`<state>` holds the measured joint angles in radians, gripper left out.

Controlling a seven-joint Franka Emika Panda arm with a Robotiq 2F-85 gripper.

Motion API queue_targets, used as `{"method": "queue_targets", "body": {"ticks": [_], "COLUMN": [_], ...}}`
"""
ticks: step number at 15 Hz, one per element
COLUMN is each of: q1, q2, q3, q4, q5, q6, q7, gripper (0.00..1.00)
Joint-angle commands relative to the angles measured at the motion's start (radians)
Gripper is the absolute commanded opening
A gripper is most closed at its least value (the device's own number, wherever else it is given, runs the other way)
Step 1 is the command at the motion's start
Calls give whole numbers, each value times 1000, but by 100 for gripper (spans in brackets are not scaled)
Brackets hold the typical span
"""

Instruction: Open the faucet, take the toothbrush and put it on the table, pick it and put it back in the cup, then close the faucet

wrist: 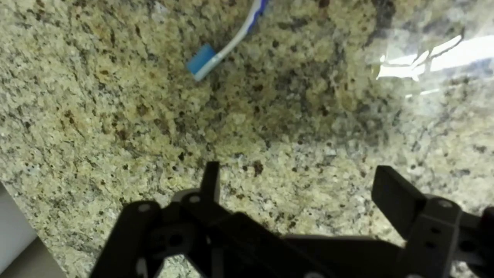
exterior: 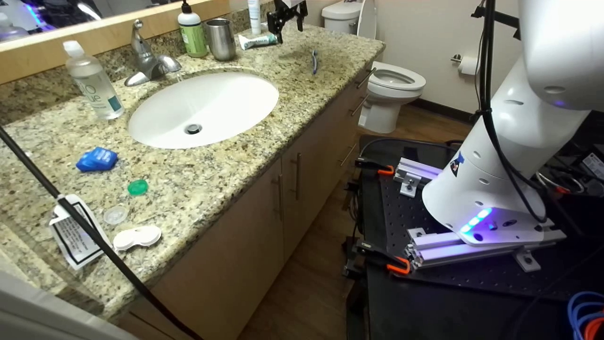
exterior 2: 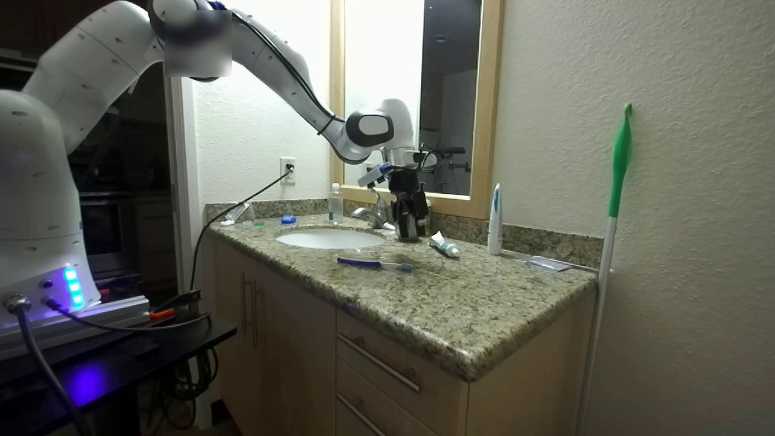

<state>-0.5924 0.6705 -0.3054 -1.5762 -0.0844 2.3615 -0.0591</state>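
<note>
The granite tabletop (exterior: pixel 292 99) runs from the lower left to the upper middle in an exterior view. The white arm (exterior 2: pixel 272 69) arches across the upper left in an exterior view. A toilet (exterior: pixel 384 106) shows in the upper middle, beyond the tabletop, and the oval sink (exterior: pixel 236 104) is left of centre. In the wrist view the gripper (wrist: pixel 297 166) shows along the bottom edge, its jaws wide apart with plain granite showing between them. The chrome faucet (exterior: pixel 147 63) stands at the upper left, a thin stream of water (exterior: pixel 179 78) below its spout. A clear bottle (exterior: pixel 96 87) stands left of it in the frame, a green pump bottle (exterior: pixel 192 35) right of it, and just beside that the grey cup (exterior: pixel 221 40) stands upright. The toothbrush (exterior 2: pixel 373 264) lies on the tabletop near the middle in an exterior view, well apart from the cup; in the wrist view its head shows at the upper left of centre. A blue object (exterior: pixel 97 159) lies at the left, near a green disc (exterior: pixel 138 187).
</note>
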Motion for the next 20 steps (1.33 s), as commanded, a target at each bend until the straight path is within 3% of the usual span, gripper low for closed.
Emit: {"method": "queue_targets", "body": {"ticks": [1,3,7,10,11,13,16,17,20], "q1": [30,48,32,29,-36,-52,-106,-78,-106], "q2": [11,15,12,18,7,14,60,16,20], "q3": [-48,-76,-40,-21,-30,-46,-74,-68,-70], "q4": [-24,-25,-26,-23,121,184,387,264,343], "q5": [6,-15,140,264,299,344,359,339,339], "q6": [116,128,50,61,-91,-146,-279,-197,-255], "q7": [118,165,292,365,335,396,540,465,522], "gripper": [100,100,100,100,100,100,100,100,100]}}
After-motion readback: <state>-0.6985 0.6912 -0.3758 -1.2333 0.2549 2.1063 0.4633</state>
